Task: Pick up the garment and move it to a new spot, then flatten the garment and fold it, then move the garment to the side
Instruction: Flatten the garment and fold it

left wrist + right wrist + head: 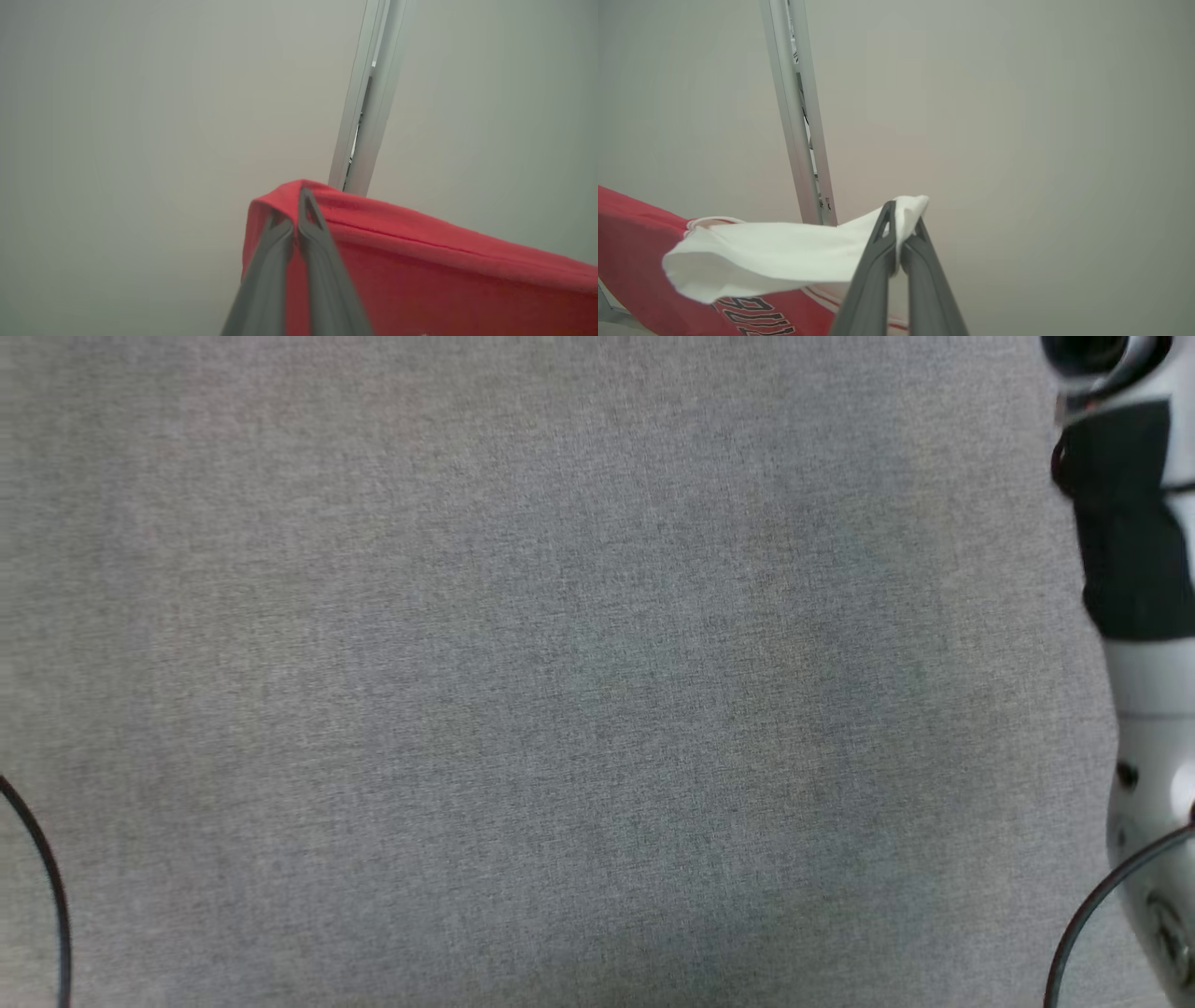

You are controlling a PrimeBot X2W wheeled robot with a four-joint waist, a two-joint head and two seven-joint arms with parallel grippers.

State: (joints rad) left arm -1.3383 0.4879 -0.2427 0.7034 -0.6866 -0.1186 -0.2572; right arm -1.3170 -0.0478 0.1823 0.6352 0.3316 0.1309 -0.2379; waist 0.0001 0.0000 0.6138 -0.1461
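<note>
The garment (420, 266) is a red shirt with white sleeves and dark lettering, held up in the air in front of a pale wall. In the left wrist view my left gripper (296, 212) is shut on a top corner of the red cloth, which stretches away to the right along a stitched hem. In the right wrist view my right gripper (903, 219) is shut on the end of a white sleeve (784, 252). The red body (640, 242) hangs to the left of that sleeve. My right forearm (1139, 616) stands at the right edge of the head view.
A grey fabric-covered work surface (523, 672) lies below in the head view. Thin black cables curve in at its lower left (47, 877) and lower right (1092, 905). An aluminium post (369, 93) rises behind the garment, also seen in the right wrist view (798, 116).
</note>
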